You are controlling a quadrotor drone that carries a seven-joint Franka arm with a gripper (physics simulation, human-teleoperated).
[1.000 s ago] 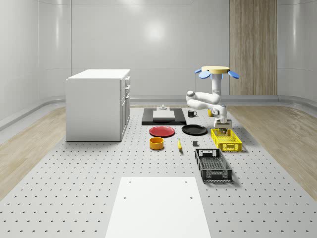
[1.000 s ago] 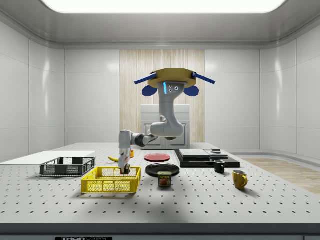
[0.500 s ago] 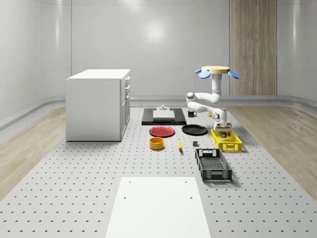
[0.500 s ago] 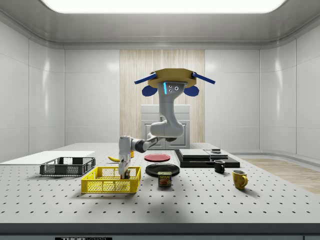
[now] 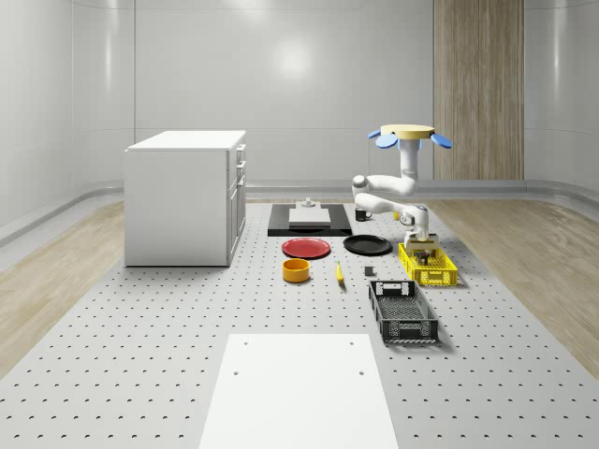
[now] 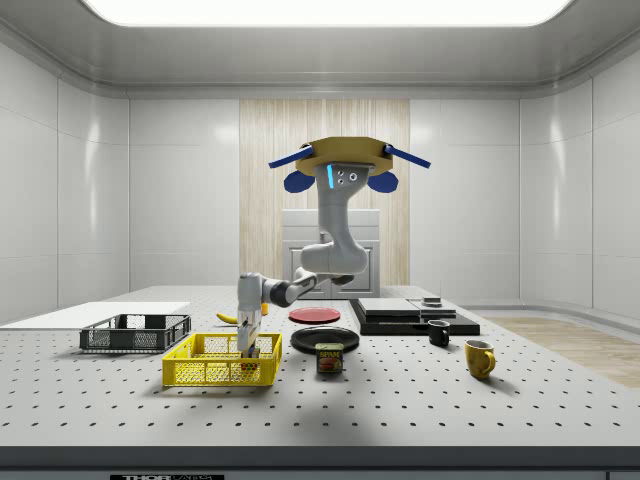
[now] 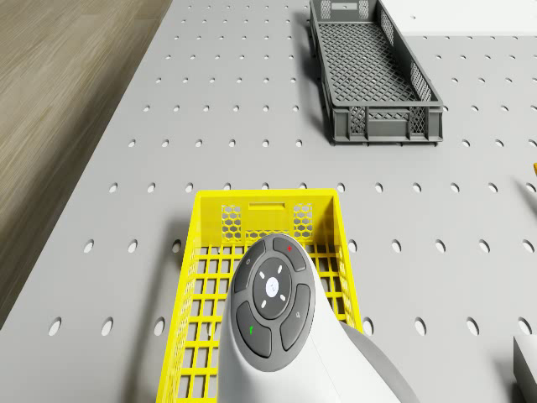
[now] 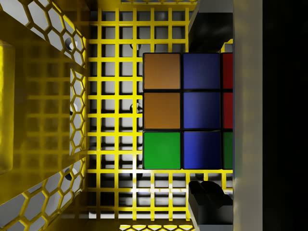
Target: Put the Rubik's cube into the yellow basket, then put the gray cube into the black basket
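**A:** Where was the drone (image 6: 345, 155) placed, and why there?

**B:** It was seen hovering above the table (image 5: 140, 374), just behind the yellow basket (image 6: 215, 372) in the side view. From that spot the arm could be bent forward and down, so that the gripper (image 6: 247, 345) was sunk inside the basket's walls.

**A:** And the Rubik's cube (image 8: 183, 110)?

**B:** In the wrist view it was found inside the yellow basket, low against the lattice floor, with its orange, blue and green tiles turned towards the camera. It was probably carried that deep so that it would be set down rather than dropped and bounced out.

**A:** Was it gripped or let go?

**B:** That could not be told from these views. The first half of the task was judged nearly done, with only release and withdrawal remaining.

**A:** What of the second half?

**B:** The black basket (image 5: 402, 313) was seen just beside the yellow one, nearer the whole-scene camera. A small gray block (image 5: 369, 272), taken to be the gray cube, lay on the table near both baskets, to the yellow basket's left in the whole-scene view. It was not yet handled. A straight lift clear of the yellow rim (image 7: 267, 195) would be needed first, or the basket might be caught and dragged.
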